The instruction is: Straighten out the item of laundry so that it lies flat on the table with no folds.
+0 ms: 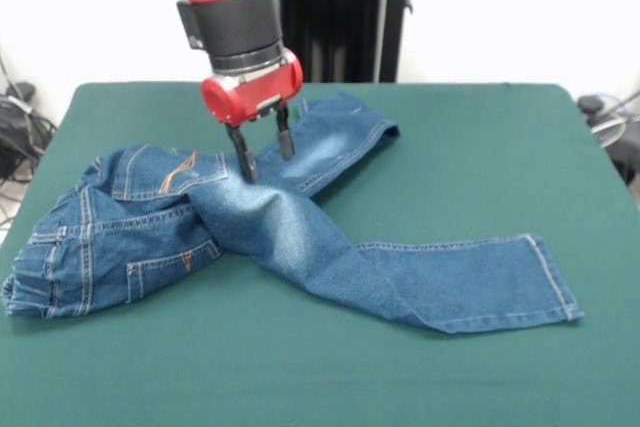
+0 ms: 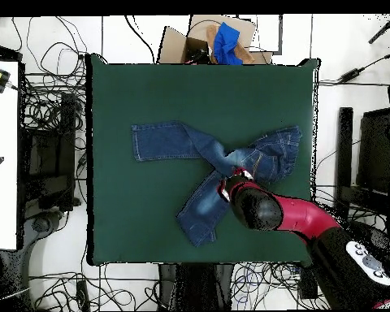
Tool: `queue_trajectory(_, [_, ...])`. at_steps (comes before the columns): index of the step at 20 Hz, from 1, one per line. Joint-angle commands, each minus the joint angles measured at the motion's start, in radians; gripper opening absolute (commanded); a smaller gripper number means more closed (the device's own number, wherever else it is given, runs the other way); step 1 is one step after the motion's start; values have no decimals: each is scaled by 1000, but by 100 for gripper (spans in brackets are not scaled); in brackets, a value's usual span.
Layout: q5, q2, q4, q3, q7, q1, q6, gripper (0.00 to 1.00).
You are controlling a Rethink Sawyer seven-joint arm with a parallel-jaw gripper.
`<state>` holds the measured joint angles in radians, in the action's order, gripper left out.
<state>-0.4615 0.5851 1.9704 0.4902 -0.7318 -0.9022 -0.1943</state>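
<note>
The jeans [image 1: 250, 232] lie near the middle of the green table [image 1: 480, 147], far from flat. In the front view the waist and pocket end is bunched toward nine o'clock, one leg runs out toward four o'clock and lies fairly smooth to its hem, and the other leg reaches toward one o'clock. The two legs cross at the crotch, where the cloth is twisted into a thick fold.

The gripper [image 1: 263, 149] points down at a slight tilt over the near part of the one o'clock leg, just by the crossing. Its two fingers stand spread apart, with nothing between them. The tips hang clear above the denim.

The step in hand looks like setting up a grasp on that leg. The next move probably calls for closing on a fold of cloth there, then drawing it outward to undo the twist; the crumpled waist still needs spreading afterwards.
</note>
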Motion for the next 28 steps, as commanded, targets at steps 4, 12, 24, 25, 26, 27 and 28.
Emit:
queue_trajectory(4, [-60,36,108,-13,-187,33,85,100])
queue_trajectory(12, [-55,57,120,-27,-204,44,111,0])
queue_trajectory(24, [-67,62,140,-34,-211,47,162,0])
queue_trajectory(25, [-68,62,138,-31,-208,48,164,0])
queue_trajectory(26, [-67,65,131,-24,-199,47,155,0])
queue_trajectory(27, [-66,72,127,-8,-185,40,140,0])
queue_trajectory(28, [-60,85,120,5,-171,34,116,0])
